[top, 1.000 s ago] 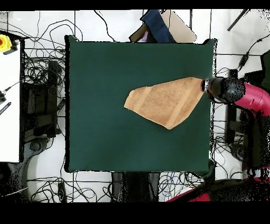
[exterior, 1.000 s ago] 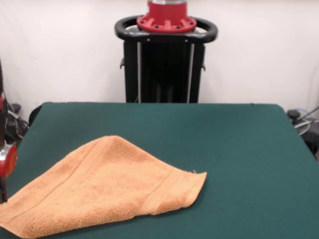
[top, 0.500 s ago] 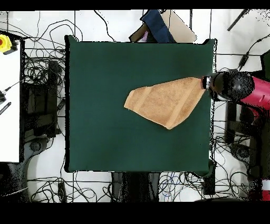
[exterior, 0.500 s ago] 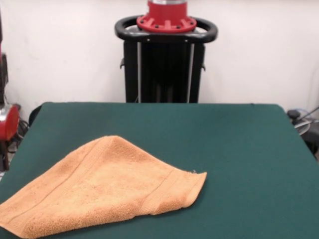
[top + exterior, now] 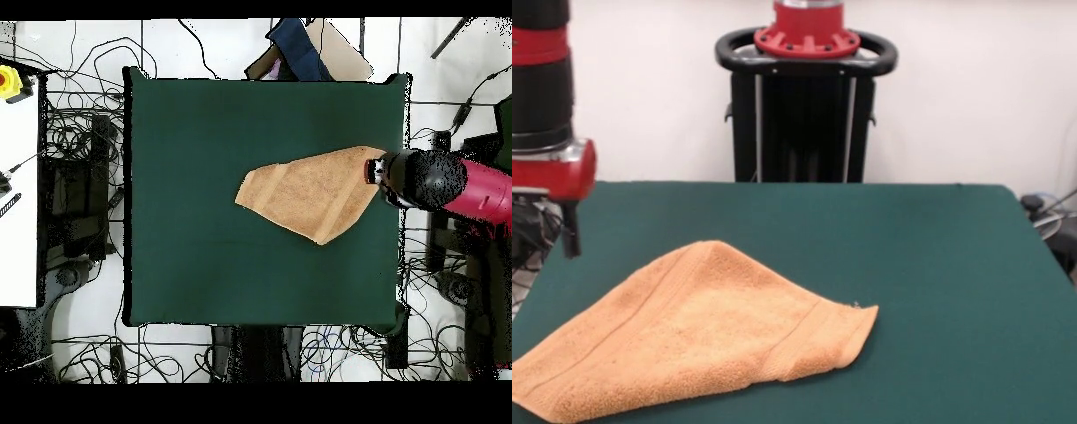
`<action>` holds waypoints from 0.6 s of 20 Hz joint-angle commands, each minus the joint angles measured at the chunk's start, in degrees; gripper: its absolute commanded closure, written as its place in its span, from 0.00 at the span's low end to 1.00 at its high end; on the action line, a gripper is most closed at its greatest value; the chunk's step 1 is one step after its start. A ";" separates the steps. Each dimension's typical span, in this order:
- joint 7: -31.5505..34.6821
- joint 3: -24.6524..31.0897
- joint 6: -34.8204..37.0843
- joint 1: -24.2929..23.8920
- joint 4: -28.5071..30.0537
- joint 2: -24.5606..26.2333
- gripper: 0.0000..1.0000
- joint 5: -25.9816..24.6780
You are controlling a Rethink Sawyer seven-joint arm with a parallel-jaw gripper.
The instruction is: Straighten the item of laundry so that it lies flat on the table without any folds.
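Overhead view shows the towel [image 5: 312, 193] folded into a rough wedge on the bench [image 5: 200, 150], its long axis running from a blunt end near mid-bench to the end under the gripper [image 5: 375, 176] by the bench edge. It looks soft, light and limp, best pinched at a loose corner of the top layer. The jaws are wide open; they seem to hold nothing.
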 commanded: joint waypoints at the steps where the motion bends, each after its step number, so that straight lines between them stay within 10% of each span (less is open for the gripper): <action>1: 17.52 -4.53 -10.95 3.58 13.05 2.85 0.00 1.35; 12: 20.04 -9.63 -24.08 8.26 14.35 9.83 0.00 3.99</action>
